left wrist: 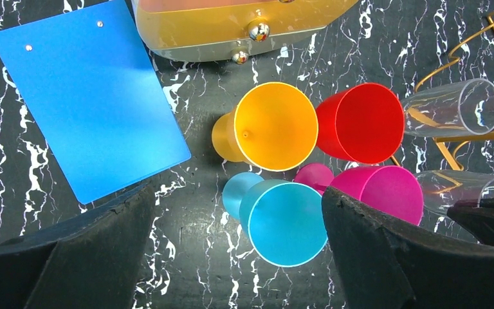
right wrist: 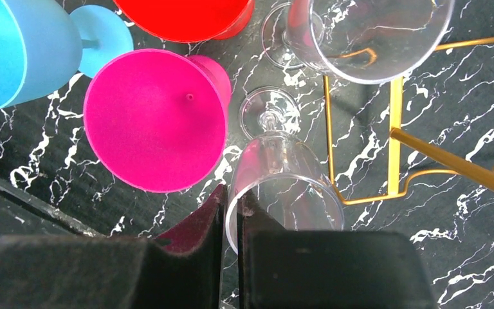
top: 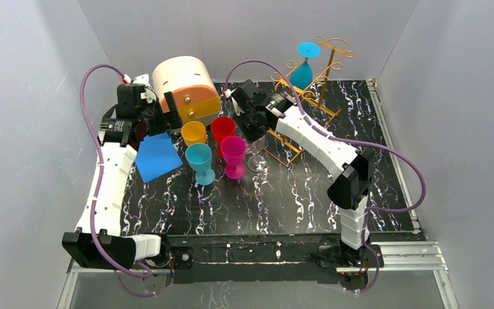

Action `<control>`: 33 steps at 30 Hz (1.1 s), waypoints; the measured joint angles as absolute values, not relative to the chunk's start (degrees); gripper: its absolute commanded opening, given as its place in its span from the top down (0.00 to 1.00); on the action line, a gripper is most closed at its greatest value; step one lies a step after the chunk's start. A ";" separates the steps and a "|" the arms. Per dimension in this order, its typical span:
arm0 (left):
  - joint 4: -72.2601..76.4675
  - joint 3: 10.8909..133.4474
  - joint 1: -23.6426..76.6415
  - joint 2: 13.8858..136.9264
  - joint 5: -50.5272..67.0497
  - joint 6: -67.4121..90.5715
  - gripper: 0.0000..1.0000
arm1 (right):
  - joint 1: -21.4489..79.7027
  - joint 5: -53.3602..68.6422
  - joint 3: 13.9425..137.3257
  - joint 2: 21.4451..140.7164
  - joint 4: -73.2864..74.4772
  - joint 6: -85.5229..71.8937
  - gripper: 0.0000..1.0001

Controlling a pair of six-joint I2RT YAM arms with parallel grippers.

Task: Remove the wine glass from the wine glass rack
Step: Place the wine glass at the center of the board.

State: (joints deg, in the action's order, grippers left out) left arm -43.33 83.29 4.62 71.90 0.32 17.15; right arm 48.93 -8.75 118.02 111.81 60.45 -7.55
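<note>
Golden-wired, the wine glass rack (top: 327, 80) stood far right on the table (top: 231, 206), a blue glass (top: 303, 67) hanging inverted from it. At the left wrist we saw the left gripper (left wrist: 238, 193) spread wide above a teal cup (left wrist: 286, 222). At the right wrist, the right gripper (right wrist: 231, 199) pinched the rim of the clear wine glass (right wrist: 283, 174), which stood upright beside the rack's base.

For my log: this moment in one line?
clear glass on table, right gripper astride its rim; left gripper open; blue glass on rack

A cream-and-orange bread box (top: 185, 87) stands at the black marbled tabletop's (top: 283, 199) ten o'clock; a blue clipboard (top: 157, 156) lies at the box's seven o'clock.
</note>
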 measured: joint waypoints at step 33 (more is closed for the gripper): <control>-34.57 83.22 4.60 72.14 13.78 22.31 0.02 | 46.68 -17.45 125.71 95.98 47.33 -5.61 0.12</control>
State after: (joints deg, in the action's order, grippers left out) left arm -34.57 83.22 4.60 72.14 13.78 22.31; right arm 46.68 -17.45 125.71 95.98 47.33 -5.61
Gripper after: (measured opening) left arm 0.983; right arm 0.886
